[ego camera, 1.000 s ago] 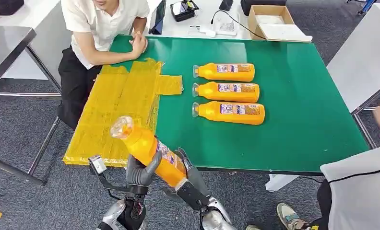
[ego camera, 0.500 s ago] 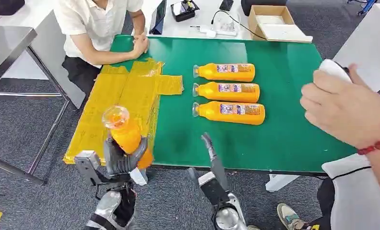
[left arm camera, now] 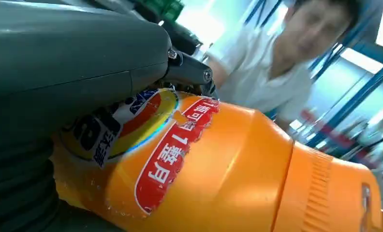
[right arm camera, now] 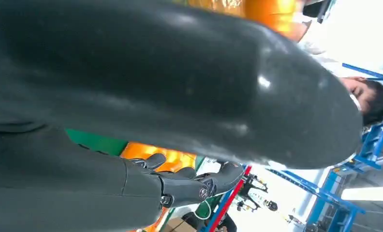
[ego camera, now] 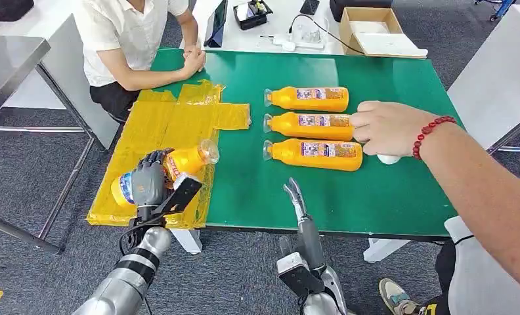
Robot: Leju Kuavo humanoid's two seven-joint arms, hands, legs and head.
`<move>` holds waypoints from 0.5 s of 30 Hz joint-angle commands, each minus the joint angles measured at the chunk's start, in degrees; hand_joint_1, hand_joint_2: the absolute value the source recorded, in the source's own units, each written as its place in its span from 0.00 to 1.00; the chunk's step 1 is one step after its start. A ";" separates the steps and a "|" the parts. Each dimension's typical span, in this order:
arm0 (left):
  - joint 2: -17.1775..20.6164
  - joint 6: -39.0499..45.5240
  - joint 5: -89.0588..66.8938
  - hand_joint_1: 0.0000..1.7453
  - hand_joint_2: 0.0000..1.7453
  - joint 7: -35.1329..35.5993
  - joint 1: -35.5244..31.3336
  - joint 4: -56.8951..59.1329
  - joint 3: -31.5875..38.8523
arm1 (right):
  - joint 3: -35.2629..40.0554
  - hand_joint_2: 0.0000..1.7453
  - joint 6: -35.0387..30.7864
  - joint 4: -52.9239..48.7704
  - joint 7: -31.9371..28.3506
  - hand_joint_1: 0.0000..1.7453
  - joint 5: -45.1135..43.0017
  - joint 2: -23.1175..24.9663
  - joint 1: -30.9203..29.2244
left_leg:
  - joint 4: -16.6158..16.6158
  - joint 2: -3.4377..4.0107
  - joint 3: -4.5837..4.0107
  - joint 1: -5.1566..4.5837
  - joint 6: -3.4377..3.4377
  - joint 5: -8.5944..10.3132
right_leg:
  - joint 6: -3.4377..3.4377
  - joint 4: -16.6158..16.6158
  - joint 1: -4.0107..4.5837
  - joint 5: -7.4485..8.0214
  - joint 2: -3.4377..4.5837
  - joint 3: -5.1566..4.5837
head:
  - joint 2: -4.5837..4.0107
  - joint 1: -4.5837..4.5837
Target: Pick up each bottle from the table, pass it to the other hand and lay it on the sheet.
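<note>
One bottle (ego camera: 172, 169) lies gripped in my left hand (ego camera: 150, 181) over the yellow sheet (ego camera: 159, 131); my right hand (ego camera: 295, 197), well apart from it, holds nothing, fingers straight.

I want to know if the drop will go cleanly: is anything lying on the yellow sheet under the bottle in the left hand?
Nothing visible does. The left hand holds the bottle on its side over the yellow sheet, whose visible surface is bare. The seated person's hands rest at its far edge, away from the bottle.

I see three orange plastic juice bottles (ego camera: 313, 124) lying side by side on the green table (ego camera: 402, 190), right of the yellow plastic sheet (ego camera: 162, 141).
</note>
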 commanded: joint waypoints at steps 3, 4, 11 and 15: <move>5.36 -8.75 -9.33 1.00 1.00 14.54 -12.17 22.28 -6.29 | 1.53 0.00 0.79 1.67 0.25 0.00 -0.66 -0.60 -2.61 | -0.02 0.07 0.20 0.03 -0.06 -0.07 | -0.10 0.00 0.04 -0.06 0.05 0.17 | 0.00 0.02; 5.36 -8.75 -9.33 1.00 1.00 14.54 -12.17 22.28 -6.29 | 1.53 0.00 0.79 1.67 0.25 0.00 -0.66 -0.60 -2.61 | -0.02 0.07 0.20 0.03 -0.06 -0.07 | -0.10 0.00 0.04 -0.06 0.05 0.17 | 0.00 0.02; 7.47 -21.70 -12.88 0.14 0.00 25.47 -12.25 24.16 -7.62 | 0.23 0.00 -1.45 5.13 -0.28 0.00 0.39 0.16 -2.76 | -0.10 0.32 0.41 0.00 -0.08 -0.11 | -0.11 -0.04 0.02 -0.02 0.28 0.29 | 0.00 0.02; 5.14 -30.33 -5.02 0.00 0.00 17.71 -11.59 23.64 -1.76 | -0.21 0.00 -2.57 7.13 -0.83 0.00 0.88 0.31 -2.80 | -0.09 0.18 0.44 -0.01 -0.07 -0.08 | -0.09 0.06 0.00 -0.04 0.14 0.30 | 0.00 0.00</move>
